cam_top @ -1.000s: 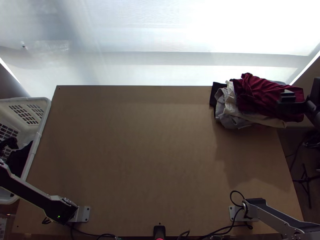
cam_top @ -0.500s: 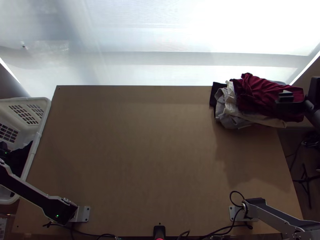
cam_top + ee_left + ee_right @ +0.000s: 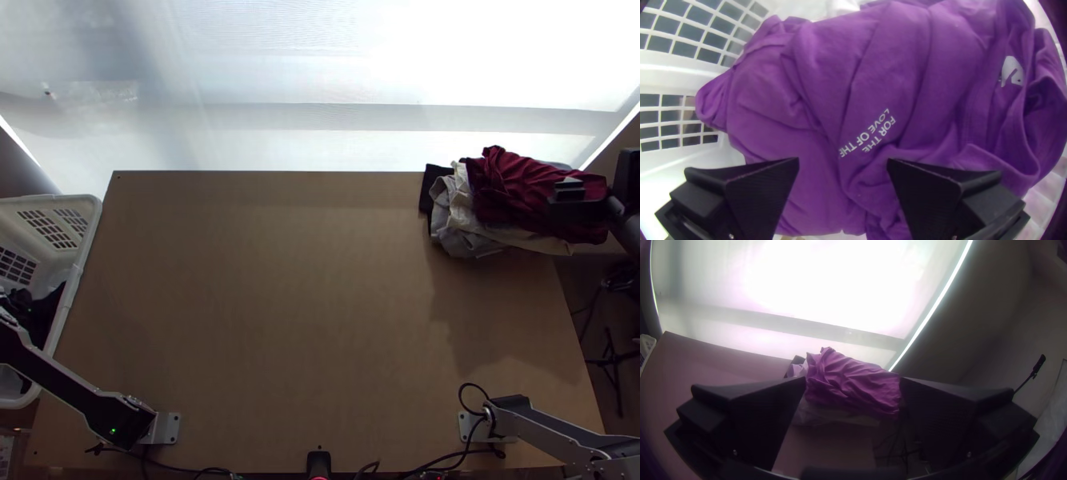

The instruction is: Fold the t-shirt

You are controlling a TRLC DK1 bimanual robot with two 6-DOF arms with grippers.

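Far left, left gripper (image 3: 14, 301): hangs inside the basket (image 3: 76, 272), above the shirt. In the left wrist view, stands open, with a wide gap between the fingers (image 3: 760, 191) and nothing gripped. Against the shirt: cannot tell whether touching or just above.

Basket: white, with slotted walls, beside the table's left edge.

Shirt (image 3: 907, 66): lies in the basket, unfolded and loosely bunched. In the left wrist view, looks purple, creased all over, with pale lettering near the middle and a small pale mark nearer one end. In the top view, looks dark.

Left arm (image 3: 64, 384): slants from the base at the table's lower left out to the basket.

Table (image 3: 280, 304): bare wood across the middle, with a small black device (image 3: 318, 462) at the near edge and cables to both sides of it.

Upper right of the table, left to right: black cloth (image 3: 426, 192) at the pile's edge, then grey cloth (image 3: 452, 240) and cream cloth (image 3: 460, 200), then red cloth (image 3: 520, 188) on top, rumpled.

Right arm (image 3: 544, 432): runs rightward from the base at the table's lower right.

Right gripper (image 3: 570, 192): overlaps the red cloth in the top view. In the right wrist view, is spread wide and holds nothing, with the red cloth beyond the gap.
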